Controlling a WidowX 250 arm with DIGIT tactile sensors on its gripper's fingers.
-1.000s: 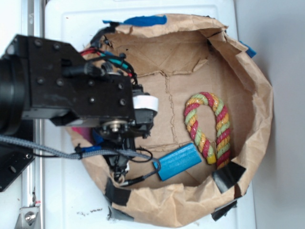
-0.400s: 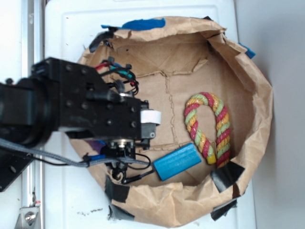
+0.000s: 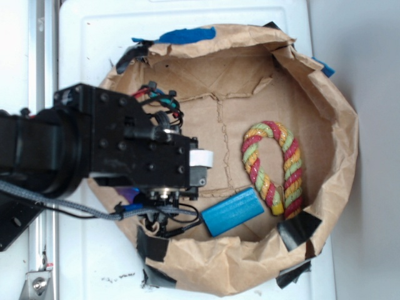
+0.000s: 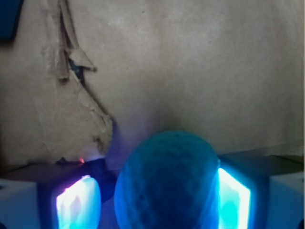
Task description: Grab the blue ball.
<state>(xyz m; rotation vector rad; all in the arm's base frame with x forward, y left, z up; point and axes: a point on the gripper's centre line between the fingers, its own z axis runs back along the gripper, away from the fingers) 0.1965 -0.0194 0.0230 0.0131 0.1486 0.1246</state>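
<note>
The blue ball (image 4: 167, 183) is teal and rough-skinned and fills the lower middle of the wrist view, resting on the brown paper floor. My gripper (image 4: 152, 202) stands open around it. The right pad (image 4: 232, 198) is against the ball's side, and a narrow gap shows between the ball and the left pad (image 4: 78, 205). In the exterior view my black arm (image 3: 125, 150) hangs over the left side of the paper bag and hides both the ball and the fingers.
A brown paper bag with a rolled rim (image 3: 340, 125) holds everything. A flat bright-blue block (image 3: 232, 211) lies just right of the arm, and a red, green and yellow rope loop (image 3: 275, 169) lies farther right. Cables (image 3: 169, 215) trail below the wrist. Black tape (image 3: 299, 231) patches the rim.
The arm has shifted toward the bottom of the exterior view and slightly right, settling over the bag's left floor. The block and rope loop have not moved.
</note>
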